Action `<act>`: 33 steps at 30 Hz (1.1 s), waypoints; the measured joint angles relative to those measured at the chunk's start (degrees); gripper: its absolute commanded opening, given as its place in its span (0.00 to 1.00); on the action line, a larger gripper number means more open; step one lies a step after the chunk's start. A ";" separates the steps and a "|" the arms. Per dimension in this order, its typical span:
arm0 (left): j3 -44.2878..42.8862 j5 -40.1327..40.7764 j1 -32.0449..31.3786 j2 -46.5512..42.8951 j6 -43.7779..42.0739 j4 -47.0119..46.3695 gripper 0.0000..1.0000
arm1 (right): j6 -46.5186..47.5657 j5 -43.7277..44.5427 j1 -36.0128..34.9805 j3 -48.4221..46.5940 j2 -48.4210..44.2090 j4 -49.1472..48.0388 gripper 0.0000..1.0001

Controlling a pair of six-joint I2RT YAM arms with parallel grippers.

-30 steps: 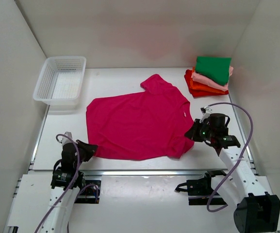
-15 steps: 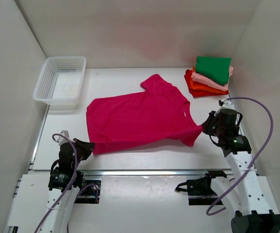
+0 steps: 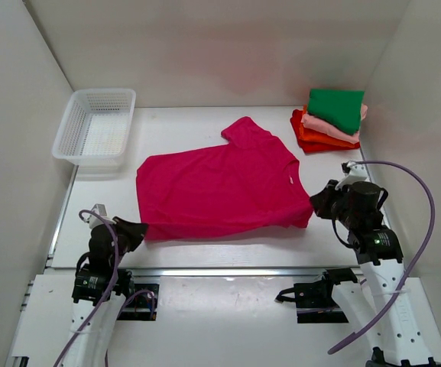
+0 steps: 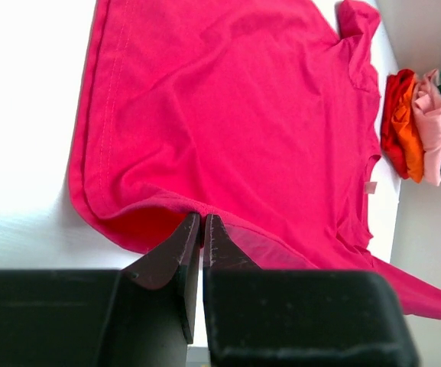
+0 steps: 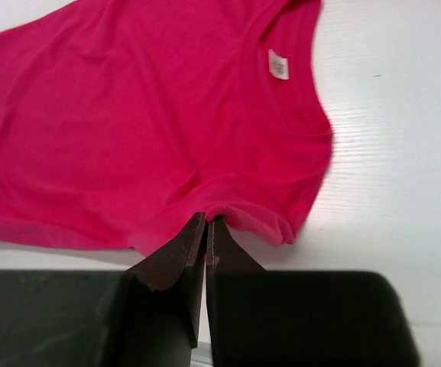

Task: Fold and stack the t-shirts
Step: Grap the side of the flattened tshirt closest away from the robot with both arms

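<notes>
With left gripper [image 4: 202, 218] and right gripper [image 5: 206, 218] pinching the shirt's [image 3: 220, 191] near edge, you should probably lift evenly and fold.

Readable text: none in any view.
Neck tag [image 5: 279, 64]: small pale patch inside the collar of the pink shirt [image 5: 128, 115]; too small to make out any lettering.
Brands, numbers, signs: none legible.
</notes>
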State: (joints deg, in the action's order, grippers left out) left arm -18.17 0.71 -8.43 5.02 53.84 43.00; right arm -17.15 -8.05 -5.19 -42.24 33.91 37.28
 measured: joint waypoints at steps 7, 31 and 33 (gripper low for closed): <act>-0.11 0.28 0.07 -0.44 0.07 2.47 0.00 | 1.88 -6.43 -1.09 2.16 3.93 -1.11 0.00; 5.44 7.80 0.46 -0.02 4.31 -2.56 0.00 | 8.83 -12.61 -0.90 -4.22 31.23 -15.26 0.00; 5.44 8.11 0.46 -0.02 4.31 -2.67 0.00 | 9.11 -12.63 -0.90 -5.31 32.44 -16.04 0.00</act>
State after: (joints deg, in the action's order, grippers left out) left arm -12.73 8.82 -7.97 4.99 58.15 40.34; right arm -8.03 -20.69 -6.09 -47.55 66.35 21.23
